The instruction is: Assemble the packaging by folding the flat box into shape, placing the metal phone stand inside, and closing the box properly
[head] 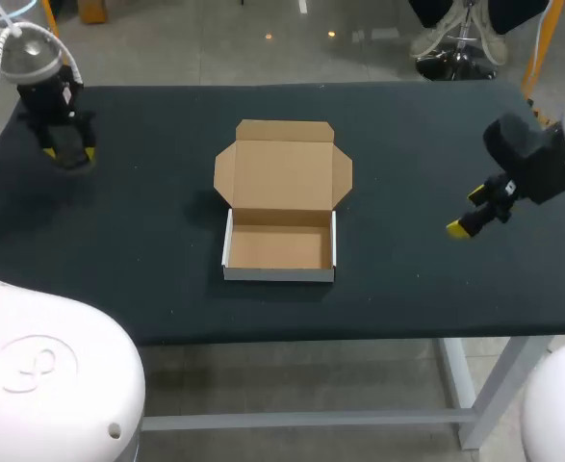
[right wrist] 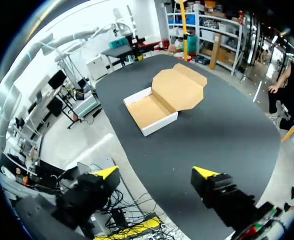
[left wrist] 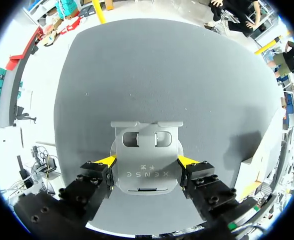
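— What do you see from above?
— Your box [head: 282,197] sits open in the middle. The left gripper [head: 67,151] is at its ten o'clock, and the right gripper [head: 475,214] is at three.
— Your left wrist?
— The fingers [left wrist: 105,161] pinch the metal phone stand [left wrist: 145,160] from both sides.
— Your right wrist?
— The fingers are wide apart and hold nothing. The box is ahead.

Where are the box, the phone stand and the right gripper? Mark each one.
box [head: 280,247]: head view, bare inner floor.
phone stand [left wrist: 145,167]: left wrist view, middle of its plate.
right gripper [right wrist: 156,173]: right wrist view, midway between its yellow tips.
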Action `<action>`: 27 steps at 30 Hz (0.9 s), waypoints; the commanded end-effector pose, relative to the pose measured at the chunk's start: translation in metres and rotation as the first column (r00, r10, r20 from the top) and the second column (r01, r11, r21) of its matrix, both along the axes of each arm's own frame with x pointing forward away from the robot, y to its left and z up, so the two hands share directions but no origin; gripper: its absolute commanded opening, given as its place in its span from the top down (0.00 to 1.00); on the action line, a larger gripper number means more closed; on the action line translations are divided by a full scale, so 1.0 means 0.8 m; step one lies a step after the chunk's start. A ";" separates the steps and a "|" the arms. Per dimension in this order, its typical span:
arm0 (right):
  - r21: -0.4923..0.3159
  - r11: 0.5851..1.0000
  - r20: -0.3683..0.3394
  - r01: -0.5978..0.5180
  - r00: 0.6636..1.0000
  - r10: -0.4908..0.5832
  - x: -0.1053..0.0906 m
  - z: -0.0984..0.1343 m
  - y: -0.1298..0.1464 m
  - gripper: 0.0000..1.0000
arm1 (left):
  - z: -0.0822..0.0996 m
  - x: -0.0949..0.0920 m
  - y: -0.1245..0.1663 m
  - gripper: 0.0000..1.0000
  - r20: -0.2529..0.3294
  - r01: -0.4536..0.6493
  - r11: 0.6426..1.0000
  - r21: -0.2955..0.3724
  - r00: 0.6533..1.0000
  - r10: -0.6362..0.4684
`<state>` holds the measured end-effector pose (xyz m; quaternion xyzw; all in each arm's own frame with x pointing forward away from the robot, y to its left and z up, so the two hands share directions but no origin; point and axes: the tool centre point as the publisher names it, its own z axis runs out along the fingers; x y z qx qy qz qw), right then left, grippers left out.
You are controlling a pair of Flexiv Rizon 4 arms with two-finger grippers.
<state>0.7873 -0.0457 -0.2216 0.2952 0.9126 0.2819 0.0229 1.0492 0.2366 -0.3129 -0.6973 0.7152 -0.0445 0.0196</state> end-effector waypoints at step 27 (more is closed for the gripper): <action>-0.054 0.968 0.172 -0.246 0.952 0.252 0.042 -0.063 0.040 0.00 | 0.014 -0.045 -0.018 1.00 0.119 -0.010 0.999 0.040 0.993 0.005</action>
